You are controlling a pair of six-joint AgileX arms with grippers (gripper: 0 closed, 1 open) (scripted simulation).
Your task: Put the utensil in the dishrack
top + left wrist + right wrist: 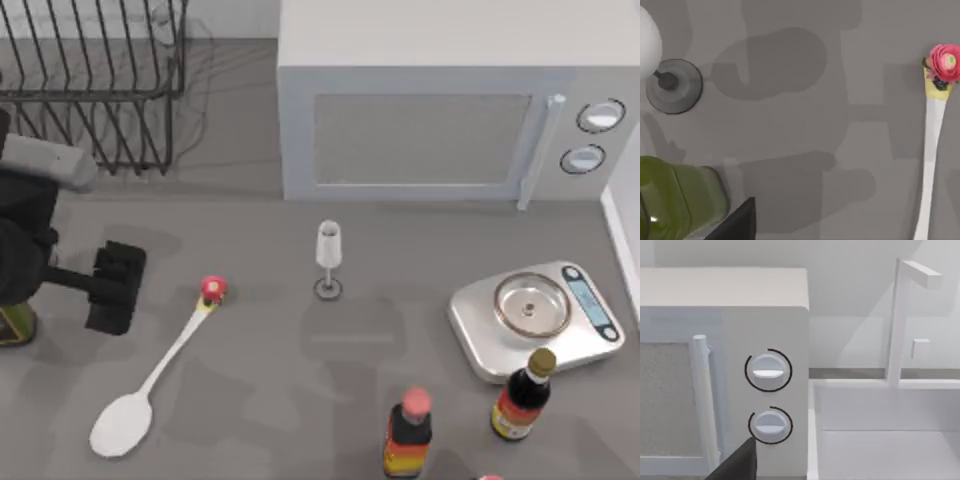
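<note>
Spoon [160,375] lies flat on the table [260,400], its bowl at the front edge, thin handle slanting back to the red-and-yellow knob. My left gripper [117,288] hovers just beside that knob, on the side away from the stemmed glass [328,258]; I cannot tell whether its fingers are released or clenched. Farther back from the spoon, well apart, the dishrack [95,80] stands beside the microwave [440,100].

No legible text, perhaps blurred labels on the bottles [520,398].
</note>
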